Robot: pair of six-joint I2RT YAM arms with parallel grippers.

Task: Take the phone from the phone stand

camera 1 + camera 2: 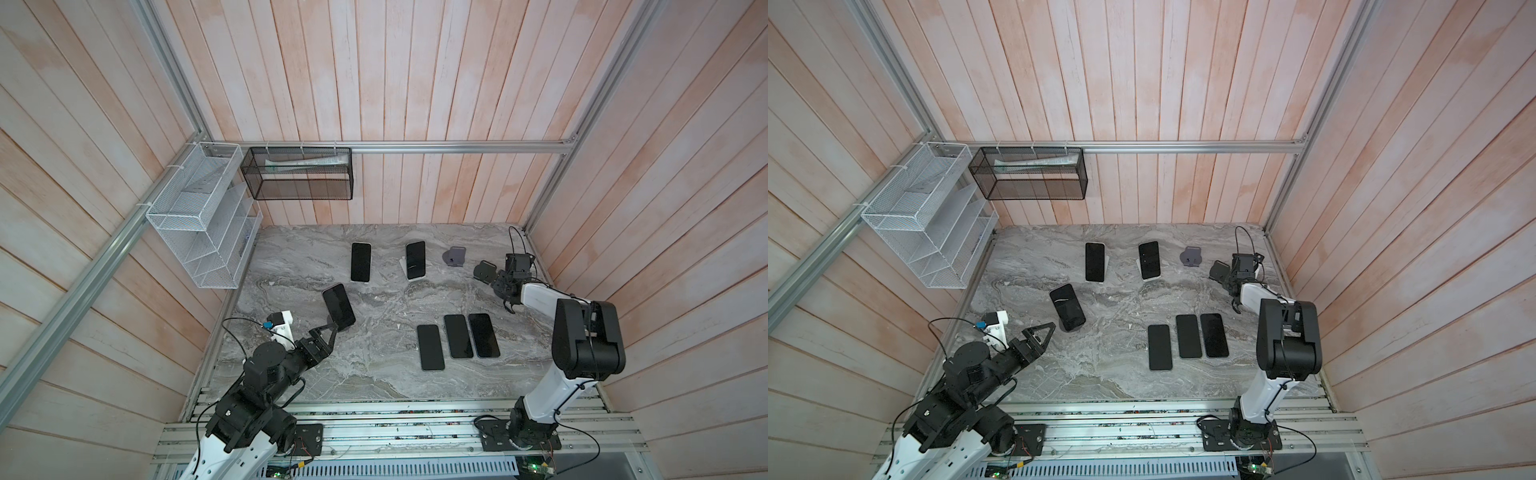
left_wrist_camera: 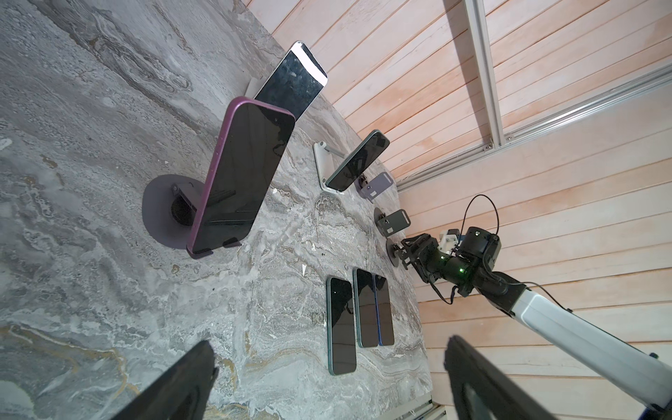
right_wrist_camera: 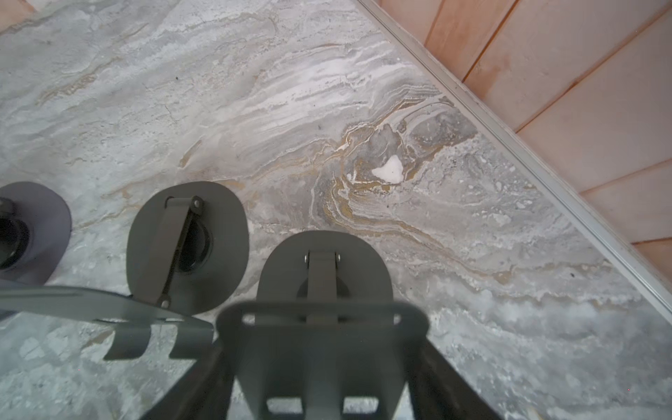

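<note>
Likely a stiff, slick, breakable phone (image 2: 247, 171); best pinched across long edges near top. Left fingers (image 2: 174, 389): released, wide. Right fingers (image 3: 203, 392): around empty stand (image 3: 320, 363), grip unclear.

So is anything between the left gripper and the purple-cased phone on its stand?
Nothing visible. Only bare marble table lies between the open left gripper and the purple-cased phone leaning on its round stand.

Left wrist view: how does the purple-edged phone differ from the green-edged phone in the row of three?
The purple-edged phone leans upright on a round grey stand; the green-edged phone lies flat on the table. The purple-edged phone stands alone; the green-edged phone lies beside two other phones. Both screens are dark.
</note>
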